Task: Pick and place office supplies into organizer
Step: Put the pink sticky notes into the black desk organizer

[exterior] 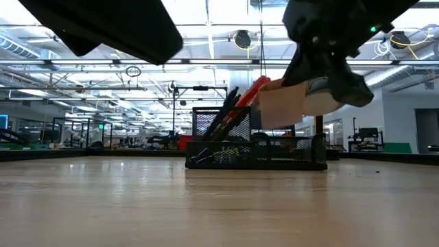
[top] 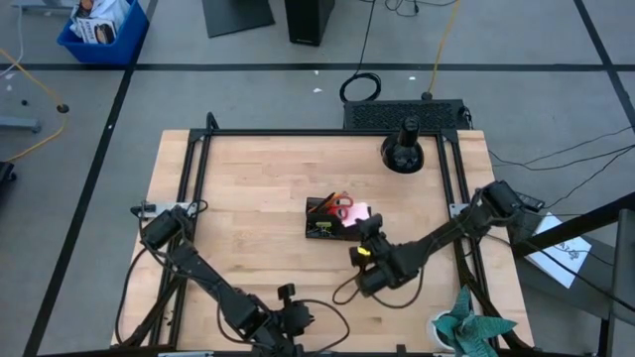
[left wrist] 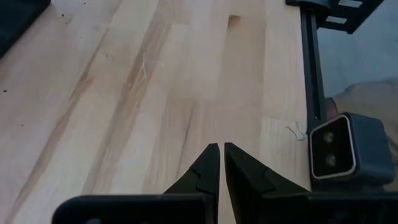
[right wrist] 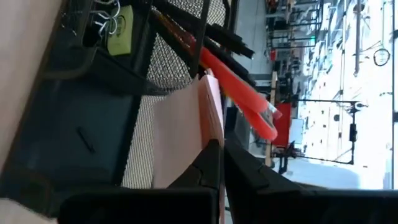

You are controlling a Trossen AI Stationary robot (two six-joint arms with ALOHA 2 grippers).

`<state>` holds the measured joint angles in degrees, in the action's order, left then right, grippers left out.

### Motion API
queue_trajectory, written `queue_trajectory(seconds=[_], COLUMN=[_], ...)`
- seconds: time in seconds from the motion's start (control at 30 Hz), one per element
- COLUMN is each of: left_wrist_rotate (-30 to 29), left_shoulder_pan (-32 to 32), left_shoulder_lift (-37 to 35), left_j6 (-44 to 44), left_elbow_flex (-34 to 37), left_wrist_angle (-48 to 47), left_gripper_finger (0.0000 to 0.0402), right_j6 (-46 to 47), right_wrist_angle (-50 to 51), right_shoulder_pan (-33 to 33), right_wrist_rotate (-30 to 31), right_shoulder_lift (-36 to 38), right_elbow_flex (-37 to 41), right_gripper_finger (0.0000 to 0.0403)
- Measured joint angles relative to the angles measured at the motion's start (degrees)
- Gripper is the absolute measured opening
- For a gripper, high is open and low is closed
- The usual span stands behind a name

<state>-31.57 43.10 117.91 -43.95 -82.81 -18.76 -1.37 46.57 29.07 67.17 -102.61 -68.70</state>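
The organizer, a black mesh tray, stands at mid-table. Red-handled scissors, black pens and orange pencils stick up slanting from its tall compartment. Binder clips and a small yellow item lie in its low compartment. My right gripper hangs at the organizer's near right corner, shut on the pink sticky-note pad, which is above the low compartment. My left gripper hovers over bare wood near the table's near edge, its fingers together with nothing between them. My right gripper pinches the pad's two broad faces between its two fingers at the edge nearest the wrist. The fingers come slanting down from the table's near right side. The pad stands on edge, lifted clear of the organizer and the table.
A round black domed object sits at the far right of the table. A teal paper plant in a white cup stands at the near right corner. A small camera block sits by the table frame near my left gripper.
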Motion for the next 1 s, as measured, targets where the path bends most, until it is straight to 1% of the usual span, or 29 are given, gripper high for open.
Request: queue_trajectory(seconds=[0.23, 0.37, 0.43, 0.63, 0.77, 0.87, 1.0], left_wrist_rotate=[0.0, 0.0, 0.0, 0.0, 0.0, 0.0, -0.3], left_shoulder_pan=[1.0, 1.3, 1.3, 1.3, 1.3, 1.3, 1.2], left_shoulder_lift=[0.0, 0.0, 0.0, 0.0, 0.0, 0.0, 0.0], left_j6=[0.6, 0.5, 0.5, 0.4, 0.6, 0.6, 0.5], left_elbow_flex=[0.0, 0.0, 0.0, 0.0, 0.0, 0.0, 0.0], left_wrist_angle=[-1.3, -1.8, -2.1, -2.3, -2.3, -2.3, -2.2], left_gripper_finger=[0.0031, 0.0031, 0.0031, 0.0031, 0.0031, 0.0031, 0.0031], right_j6=[-1.8, -4.0, -4.2, -3.9, -2.7, -2.6, -1.5], right_wrist_angle=[-6.8, -12.2, -14.4, -18.0, -20.9, -24.0, -25.8], right_shoulder_pan=[-2.3, -3.3, -3.8, -4.4, -4.4, -4.4, -4.7], right_wrist_rotate=[-2.8, -3.1, -4.2, -4.7, -9.7, -11.4, -15.1], right_shoulder_lift=[0.0, 0.0, 0.0, 0.0, 0.0, 0.0, 0.0], right_elbow_flex=[2.5, 5.3, 6.6, 10.3, 11.8, 13.5, 14.8], right_gripper_finger=[0.0000, 0.0000, 0.0000, 0.0000, 0.0000, 0.0000, 0.0000])
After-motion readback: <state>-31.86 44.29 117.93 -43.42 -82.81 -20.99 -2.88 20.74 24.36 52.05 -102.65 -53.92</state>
